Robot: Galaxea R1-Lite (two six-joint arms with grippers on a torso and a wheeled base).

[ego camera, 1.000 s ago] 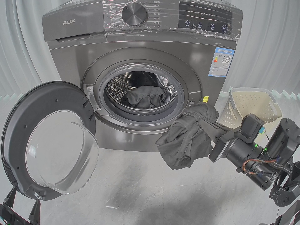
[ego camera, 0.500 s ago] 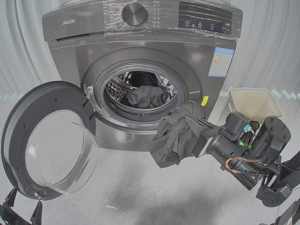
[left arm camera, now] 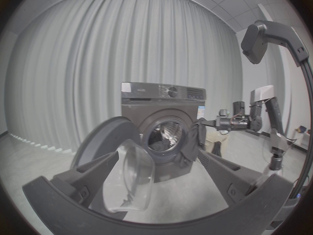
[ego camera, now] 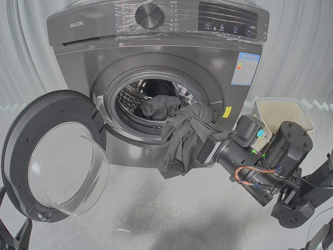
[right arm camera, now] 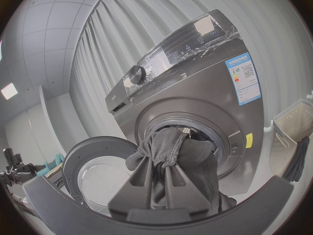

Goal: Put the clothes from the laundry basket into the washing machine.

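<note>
Count: 1 washing machine [ego camera: 156, 52], 1 laundry basket [ego camera: 281, 100], 3 dark grey garments, 2 end effectors.

Held garment [ego camera: 180, 136]: right end effector [right arm camera: 158, 168] is clamped on it, both fingers [right arm camera: 143, 180] pinching a bunched fold. The bunched top sits at the lower right rim of the drum opening. The rest hangs loose over the front panel below, with a stitched hem showing on the hanging edge. It is wrinkled, matte and clear of the floor.

Drum garment [ego camera: 161, 106]: crumpled heap inside the drum, just behind the held one. Whether the two touch is hard to tell from the head view.

Third garment [right arm camera: 295, 160]: draped over the basket rim, hanging down the outside wall.

The basket is cream, perforated and sits on the floor just beside the washer on the robot's right.

Door [ego camera: 52, 122] is swung fully open to the robot's left, its glass bowl facing out.

Left end effector [left arm camera: 157, 153]: fingers spread apart, holding nothing, low and well back from the washer, pointed at it.
</note>
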